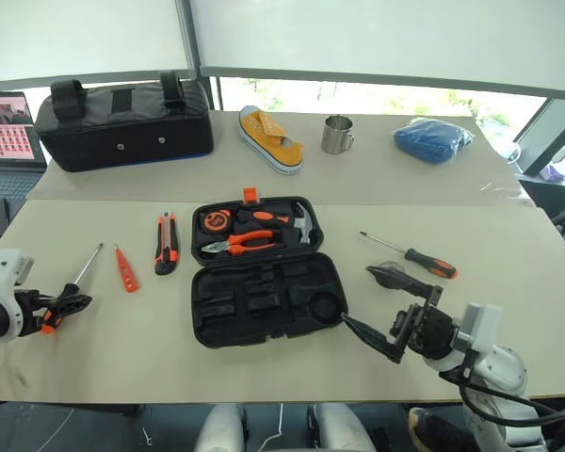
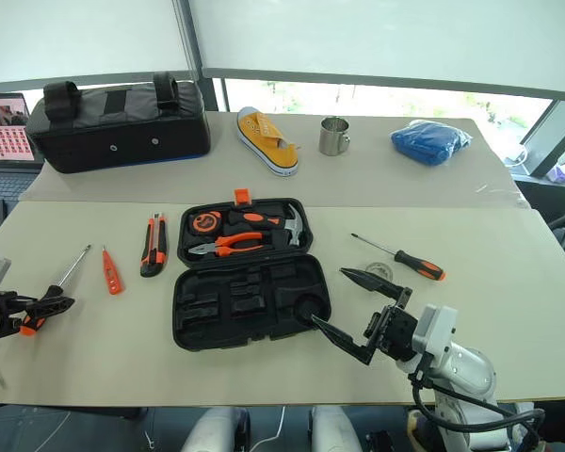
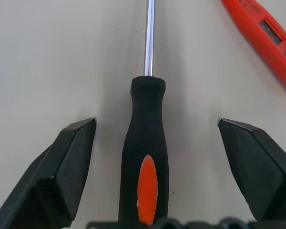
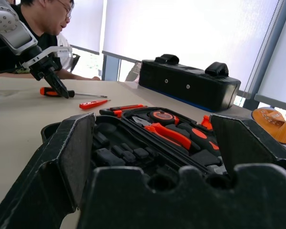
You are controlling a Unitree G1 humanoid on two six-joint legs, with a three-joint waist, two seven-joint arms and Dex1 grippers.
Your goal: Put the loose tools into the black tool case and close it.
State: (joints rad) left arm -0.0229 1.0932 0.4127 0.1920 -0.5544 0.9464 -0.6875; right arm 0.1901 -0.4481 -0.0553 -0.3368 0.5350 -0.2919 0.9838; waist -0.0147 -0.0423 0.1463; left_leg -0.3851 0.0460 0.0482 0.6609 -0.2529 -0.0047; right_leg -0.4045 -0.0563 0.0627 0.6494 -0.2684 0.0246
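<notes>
The black tool case (image 1: 228, 331) lies open in the middle of the near table, with pliers, a hammer and a tape measure in its far half. Left of it lie the orange-black utility knife (image 1: 167, 245), the small orange tester screwdriver (image 1: 125, 270) and the black-handled screwdriver (image 1: 88, 264). My left gripper (image 3: 156, 121) is open, its fingers down on either side of that screwdriver's handle (image 3: 144, 143) with gaps on both sides. The orange-black-handled screwdriver (image 1: 430, 263) lies right of the case. Beside the case's near right corner my right gripper (image 1: 358, 297) hovers open and holds nothing.
On the far table stand a black fabric bag (image 1: 122, 122), a yellow shoe (image 1: 271, 138), a steel mug (image 1: 336, 134) and a blue bundle (image 1: 433, 139). A laptop (image 1: 8, 127) sits at the far left. A person (image 4: 38, 28) sits beyond the table's left side.
</notes>
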